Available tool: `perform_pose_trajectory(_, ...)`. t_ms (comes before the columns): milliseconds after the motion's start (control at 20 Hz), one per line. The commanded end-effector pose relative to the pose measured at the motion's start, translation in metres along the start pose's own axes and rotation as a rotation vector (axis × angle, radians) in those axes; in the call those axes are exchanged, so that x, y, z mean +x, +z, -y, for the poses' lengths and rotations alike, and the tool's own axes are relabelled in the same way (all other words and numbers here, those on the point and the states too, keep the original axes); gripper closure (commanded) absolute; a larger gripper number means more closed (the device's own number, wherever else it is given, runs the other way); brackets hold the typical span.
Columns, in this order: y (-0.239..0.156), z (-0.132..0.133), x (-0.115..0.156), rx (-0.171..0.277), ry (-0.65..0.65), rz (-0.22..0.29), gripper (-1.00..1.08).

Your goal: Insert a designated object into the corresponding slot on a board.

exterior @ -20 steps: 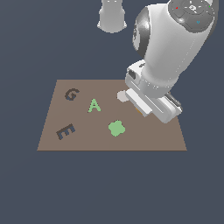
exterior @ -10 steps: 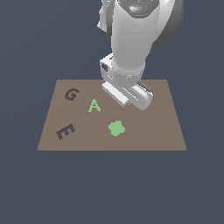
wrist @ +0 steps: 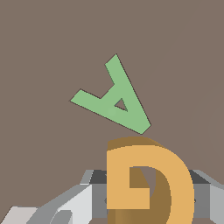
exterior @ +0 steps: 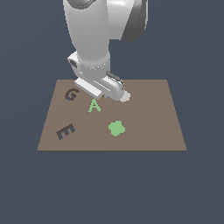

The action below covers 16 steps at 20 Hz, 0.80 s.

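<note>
1. Gripper (wrist: 148, 197) – jaws closed on the orange G (wrist: 146, 179); wrist view shows grey finger parts on both sides of the block, w/ the G sitting between them, face toward the camera.
2. In the exterior view the gripper (exterior: 101, 94) is mostly hidden under the white wrist housing; only a thin sliver of orange shows at its lower edge, so the grip itself can't be read from there.
3. Orange G is held off the board (exterior: 148, 113), above the green letter A (wrist: 113, 98). Wrist view: the A lies flat on the brown surface just past the G's curved top, not touching it as far as I can tell.
4. Exterior view: green A (exterior: 94, 106) sits just below & beside the gripper, near the board's middle.
5. G-shaped slot (exterior: 71, 94) – dark grey recess, toward the exterior view's left of the gripper, near the board's far left corner. Nothing in it; block is apart from it.
6. Dark E-shaped recess (exterior: 65, 131) – nearer the front left edge, tilted.
7. Green clover-shaped piece (exterior: 116, 128) – flat on board, in front of the gripper, towards the exterior view's right of the A.
8. Small pale round patch (exterior: 125, 97) on board just beside the wrist housing, exterior view's right side; can't tell what it is.
9. Arm (exterior: 94, 39) – big white body comes down from above, covers the board's far middle edge.
</note>
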State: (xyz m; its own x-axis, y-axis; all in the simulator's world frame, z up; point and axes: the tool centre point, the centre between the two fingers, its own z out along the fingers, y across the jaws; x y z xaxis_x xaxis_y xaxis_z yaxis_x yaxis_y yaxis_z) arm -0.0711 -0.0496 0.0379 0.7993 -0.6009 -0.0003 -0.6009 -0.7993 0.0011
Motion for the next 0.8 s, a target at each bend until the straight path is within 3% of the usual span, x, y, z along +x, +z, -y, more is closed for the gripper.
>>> perform_pose_trajectory(0,-0.001,-0.02,0.011,0.0,-0.041,-0.001,1.08)
perform_pose_trajectory(350,-0.002,-0.062,0.038,0.0,-0.128,-0.001,1.08)
perform_pose_trajectory(750,-0.002,-0.089,0.061,0.0,-0.189,-0.001,1.08)
